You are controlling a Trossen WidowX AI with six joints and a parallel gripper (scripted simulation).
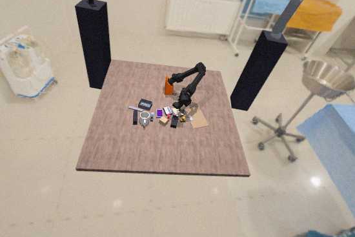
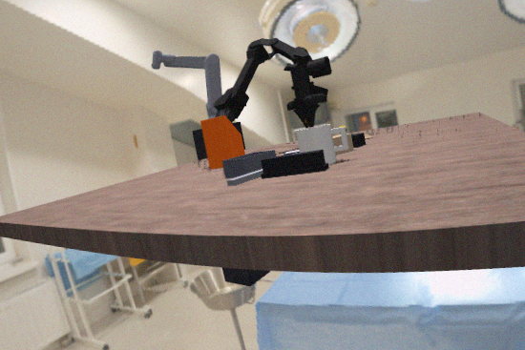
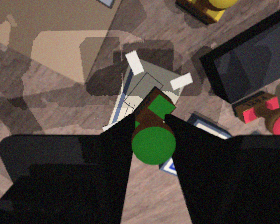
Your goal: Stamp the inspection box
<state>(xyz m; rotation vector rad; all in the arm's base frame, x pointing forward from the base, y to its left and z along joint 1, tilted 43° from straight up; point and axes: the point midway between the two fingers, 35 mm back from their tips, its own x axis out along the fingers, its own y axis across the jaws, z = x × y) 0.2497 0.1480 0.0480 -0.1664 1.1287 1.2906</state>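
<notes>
My gripper (image 1: pixel 179 108) (image 2: pixel 310 125) (image 3: pixel 149 119) is shut on the green-topped stamp (image 3: pixel 153 145), which has a brown body and a green patch on its base. It is low over the bench, above the card (image 1: pixel 175 112) (image 3: pixel 160 75). The card lies in shadow, with white tape strips at its corners. The black outline of the inspection box (image 3: pixel 135 87) shows partly beyond the stamp's base, which covers the rest. The stamp's underside is hidden, and I cannot tell whether it touches the card. The purple ink pad (image 1: pixel 159 113) lies to the left in the top view.
A red-knobbed stamp (image 1: pixel 168 116), a yellow one (image 1: pixel 182 119) (image 3: pixel 212 10) and a black block (image 1: pixel 174 122) (image 3: pixel 250 65) stand near the card. A brown sheet (image 1: pixel 198 119) (image 3: pixel 30 55) lies beside it. A mug (image 1: pixel 144 119) (image 2: pixel 315 142), dark tray (image 2: pixel 248 166) and orange block (image 1: pixel 168 86) (image 2: pixel 221 145) stand farther off.
</notes>
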